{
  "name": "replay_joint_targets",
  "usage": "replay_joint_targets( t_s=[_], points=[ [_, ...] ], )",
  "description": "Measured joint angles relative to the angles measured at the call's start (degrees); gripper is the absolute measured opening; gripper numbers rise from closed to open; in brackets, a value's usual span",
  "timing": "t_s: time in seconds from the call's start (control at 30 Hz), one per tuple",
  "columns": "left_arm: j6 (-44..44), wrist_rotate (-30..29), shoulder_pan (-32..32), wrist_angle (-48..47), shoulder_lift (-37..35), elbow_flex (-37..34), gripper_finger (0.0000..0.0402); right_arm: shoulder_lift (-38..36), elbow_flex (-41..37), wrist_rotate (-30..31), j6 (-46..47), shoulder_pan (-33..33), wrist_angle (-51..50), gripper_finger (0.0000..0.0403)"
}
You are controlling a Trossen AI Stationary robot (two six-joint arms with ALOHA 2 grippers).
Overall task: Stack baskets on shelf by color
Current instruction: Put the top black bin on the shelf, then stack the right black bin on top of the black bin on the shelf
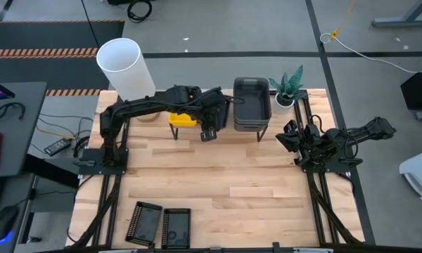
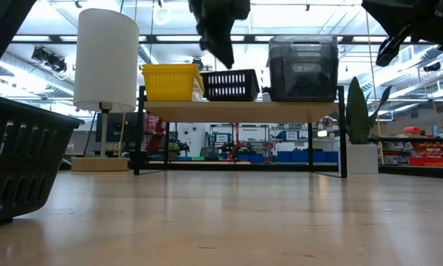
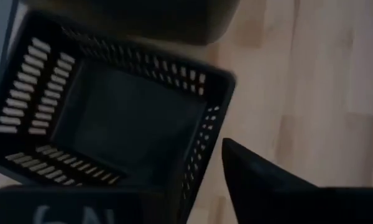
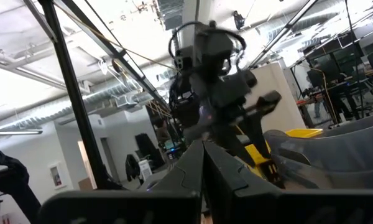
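The shelf (image 2: pixel 240 111) stands at the table's far edge. On it sit the yellow baskets (image 2: pixel 172 81), one black slotted basket (image 2: pixel 231 85) and the grey baskets (image 2: pixel 303 68), stacked by colour. My left gripper (image 2: pixel 220 52) hangs open just above the black basket (image 3: pixel 112 118) and is clear of it. One finger (image 3: pixel 267 186) shows beside the basket's wall. Two more black baskets (image 1: pixel 146 223) (image 1: pixel 176 226) lie at the table's near edge. My right gripper (image 1: pixel 290 137) waits, shut (image 4: pixel 203 149), at the table's right side.
A tall white cylinder (image 1: pixel 126 67) stands at the far left corner, left of the shelf. A small potted plant (image 1: pixel 288 88) stands to the shelf's right. Bare wooden tabletop (image 1: pixel 225 176) lies between the shelf and the near black baskets (image 2: pixel 22 162).
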Motion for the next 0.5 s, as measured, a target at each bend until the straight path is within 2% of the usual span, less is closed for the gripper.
replay_joint_targets(
  t_s=[0.1, 0.23, 0.4, 0.5],
  points=[
    [-0.6, 0.6, -1.6, 0.4, -0.6, 2.8, 0.0137, 0.0, 0.0, 0.0, 0.0, 0.0, 0.0, 0.0016],
    [2.0, 2.5, -5.7, 0.6, -3.9, 4.6, 0.0142, 0.0, 0.0, 0.0, 0.0, 0.0, 0.0, 0.0016],
    [-0.2, 12.0, -11.2, -2.4, -7.0, 4.5, 0.0132, 0.0, 0.0, 0.0, 0.0, 0.0, 0.0, 0.0016],
    [-4.8, 15.0, -14.9, -6.3, -7.6, 4.2, 0.0124, 0.0, 0.0, 0.0, 0.0, 0.0, 0.0, 0.0016]
  ],
)
